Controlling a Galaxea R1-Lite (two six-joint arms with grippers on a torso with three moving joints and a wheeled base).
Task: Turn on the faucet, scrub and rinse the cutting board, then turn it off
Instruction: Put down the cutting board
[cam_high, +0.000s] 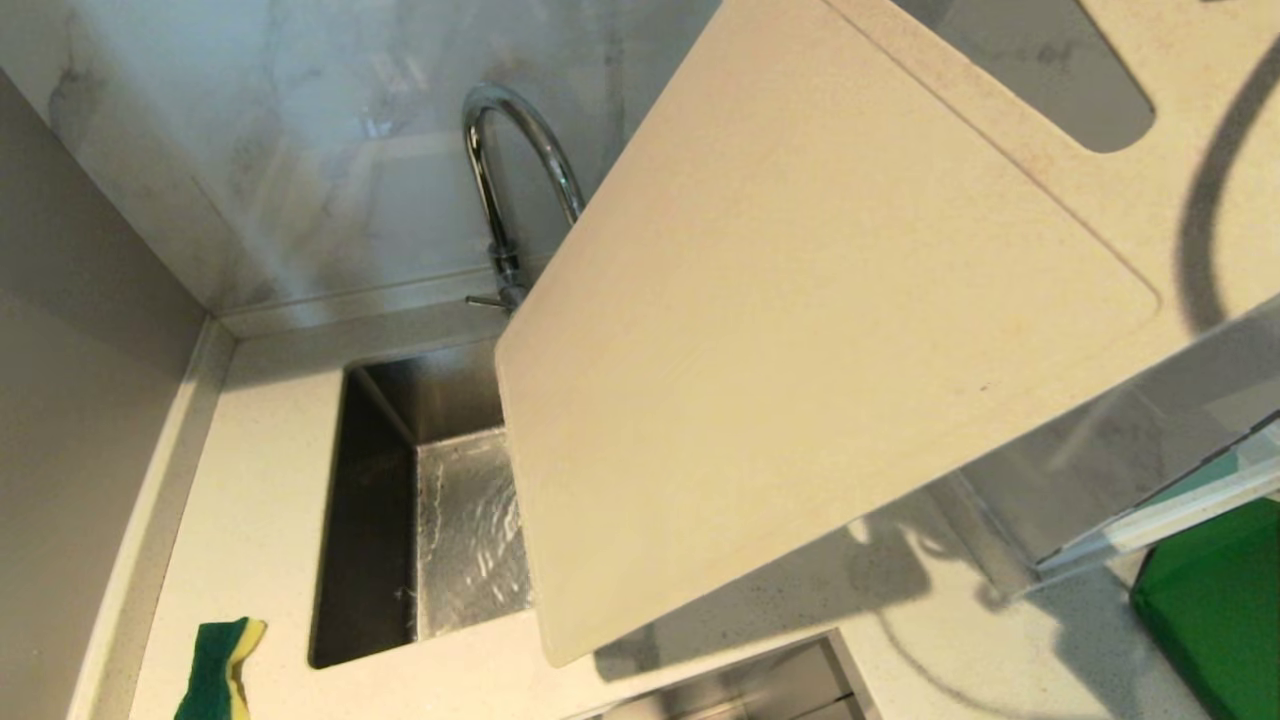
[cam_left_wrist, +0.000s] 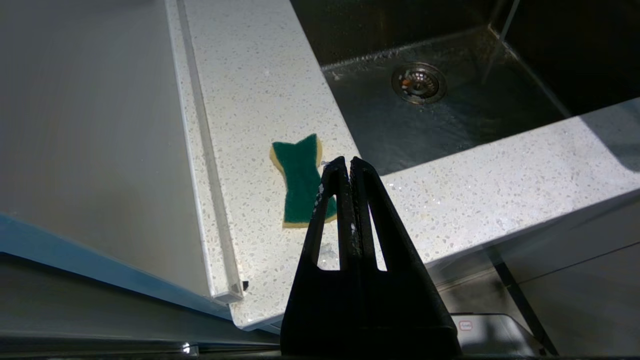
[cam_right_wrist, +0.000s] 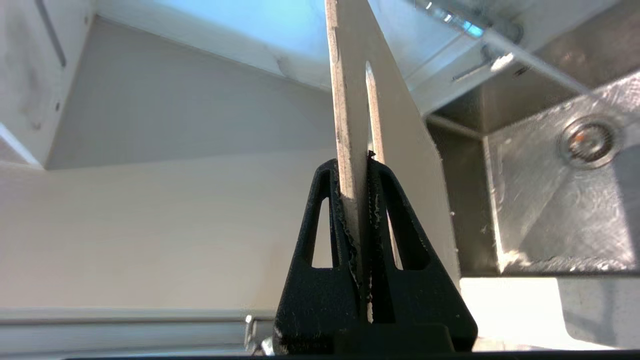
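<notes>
A green-and-yellow sponge (cam_high: 222, 668) lies on the speckled white counter (cam_high: 260, 480) beside the steel sink (cam_high: 375, 480), the left pincer (cam_left_wrist: 348, 162) hangs clenched and empty above it, and the right pincer (cam_right_wrist: 356, 170) grasps the large off-white plastic cutting board (cam_high: 800, 330), tilted over the sink before the chrome gooseneck faucet (cam_high: 515, 160).

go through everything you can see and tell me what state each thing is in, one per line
cutting board: lifted, tilted over the sink, clamped on edge in the right claw.
left claw: shut, empty, above the counter.
sponge: lying flat on the counter beside the sink.
faucet: upright; water running.
sink: wet on the bottom.
</notes>
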